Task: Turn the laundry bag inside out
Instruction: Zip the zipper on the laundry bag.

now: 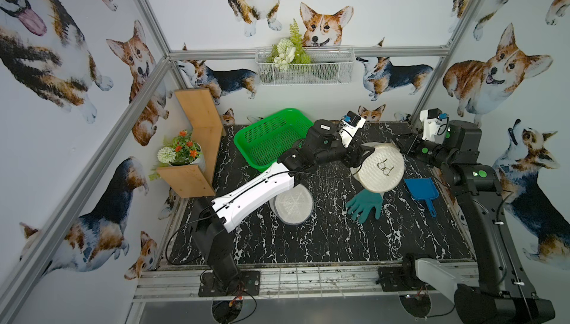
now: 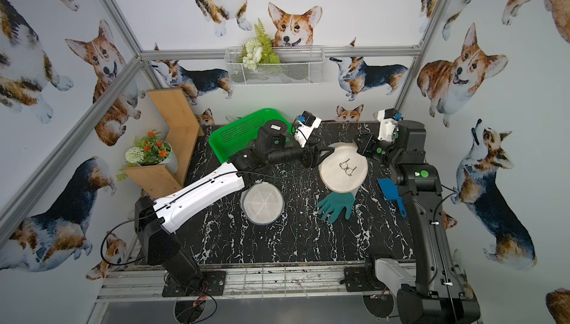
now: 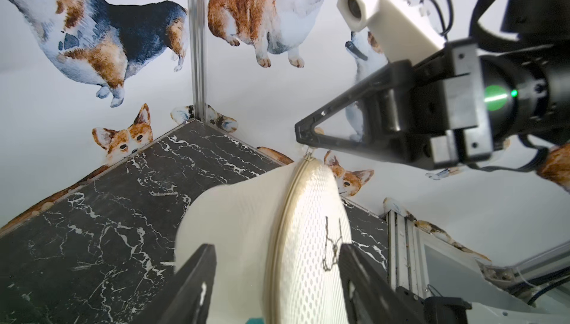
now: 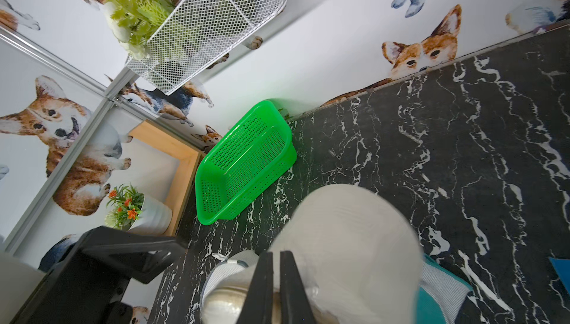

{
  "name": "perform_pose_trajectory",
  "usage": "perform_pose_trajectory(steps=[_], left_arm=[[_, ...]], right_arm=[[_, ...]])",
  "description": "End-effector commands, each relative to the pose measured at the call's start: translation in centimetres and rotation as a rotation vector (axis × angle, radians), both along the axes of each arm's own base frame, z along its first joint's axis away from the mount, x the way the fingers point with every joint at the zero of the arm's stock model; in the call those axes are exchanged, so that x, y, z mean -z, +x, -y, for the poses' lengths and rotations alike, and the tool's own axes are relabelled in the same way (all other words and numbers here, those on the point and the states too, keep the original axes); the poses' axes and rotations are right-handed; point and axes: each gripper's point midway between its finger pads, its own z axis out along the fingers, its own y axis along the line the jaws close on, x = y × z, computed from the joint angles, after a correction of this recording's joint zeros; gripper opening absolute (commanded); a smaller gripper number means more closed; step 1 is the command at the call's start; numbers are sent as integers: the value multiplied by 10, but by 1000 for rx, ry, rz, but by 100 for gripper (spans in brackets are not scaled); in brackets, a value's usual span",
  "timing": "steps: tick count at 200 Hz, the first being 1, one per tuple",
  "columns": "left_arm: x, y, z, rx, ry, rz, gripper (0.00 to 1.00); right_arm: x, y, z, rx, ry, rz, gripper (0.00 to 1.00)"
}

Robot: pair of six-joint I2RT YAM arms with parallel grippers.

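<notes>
The laundry bag [image 1: 382, 168] [image 2: 344, 168] is a cream round mesh pouch with a small bra drawing. It is held up on edge above the black marble table [image 1: 324, 239], right of middle. My right gripper [image 1: 398, 146] [image 2: 358, 144] [image 3: 303, 142] [image 4: 276, 253] is shut on the zipper pull at the bag's top rim. My left gripper [image 1: 368, 152] [image 2: 326, 152] [image 3: 277, 248] is open. Its two fingers straddle the bag's [image 3: 308, 230] zipper seam on the opposite side, without pinching it. In the right wrist view the bag [image 4: 348, 230] bulges below the shut jaws.
A second round mesh bag with a grey rim [image 1: 293, 203] lies flat mid-table. A teal glove [image 1: 365, 205] and a blue dustpan [image 1: 421, 191] lie near the held bag. A green basket [image 1: 268, 140] sits at the back, a wooden shelf with a flower pot [image 1: 191, 159] at the left.
</notes>
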Motion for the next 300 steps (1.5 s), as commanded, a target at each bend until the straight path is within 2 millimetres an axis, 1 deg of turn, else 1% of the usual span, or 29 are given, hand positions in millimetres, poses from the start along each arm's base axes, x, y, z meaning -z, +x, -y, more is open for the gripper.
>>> perform_pose_trajectory(steps=[1, 35, 42, 52, 69, 80, 98, 130, 153, 171, 195, 219, 223, 228, 229, 234, 240, 245, 251, 264, 276, 284, 300], left_arm=[[4, -3, 5, 53, 61, 30, 68], [7, -7, 18, 121, 56, 5, 69], [6, -7, 20, 131, 51, 2, 68], [8, -6, 23, 140, 49, -5, 64], [11, -7, 28, 158, 48, -15, 55], [15, -6, 29, 163, 51, -24, 46], [20, -6, 29, 168, 57, -37, 25], [19, -9, 26, 173, 53, -32, 0], [18, -11, 23, 170, 41, -28, 0], [13, -13, 20, 168, 14, -27, 0], [4, -16, 18, 176, -39, -25, 0], [2, -15, 17, 175, -68, -41, 0], [1, -14, 16, 174, -76, -45, 0], [1, -14, 16, 174, -85, -54, 0], [1, -14, 16, 174, -86, -56, 0], [0, -13, 16, 174, -99, -66, 0], [0, -11, 15, 172, -116, -81, 0], [1, -9, 14, 169, -129, -97, 0], [-1, -7, 12, 164, -151, -113, 0], [0, -1, 5, 147, -200, -154, 0], [0, 5, -3, 130, -251, -190, 0], [1, 7, -8, 122, -282, -211, 0], [4, 12, -16, 115, -335, -266, 0]], right_arm=[[-13, -2, -11, -62, 3, 50, 0], [-17, -6, -22, -115, 4, 61, 0], [-18, -6, -25, -127, 3, 63, 0], [-19, -7, -30, -144, 0, 67, 0], [-20, -8, -37, -167, -2, 73, 0], [-22, -9, -41, -183, 0, 79, 0], [-23, -8, -43, -187, -4, 83, 0], [-22, -6, -38, -151, -17, 78, 0], [-17, -1, -27, -83, -35, 59, 0], [-14, 1, -24, -65, -39, 49, 0], [-11, 2, -23, -61, -41, 40, 0], [-14, 0, -28, -88, -25, 49, 0], [-15, 0, -29, -95, -21, 52, 4], [-15, -1, -31, -103, -17, 53, 17], [-15, -1, -31, -105, -17, 52, 18], [-16, -1, -32, -109, -13, 54, 33], [-15, -2, -32, -111, -9, 55, 48], [-12, -2, -29, -102, -3, 51, 58], [-6, -3, -24, -85, 17, 39, 67], [8, -8, -15, -81, 99, 28, 76], [25, -15, -14, -103, 177, 27, 84], [35, -21, -19, -136, 231, 22, 88], [56, -31, -34, -220, 350, -17, 98]])
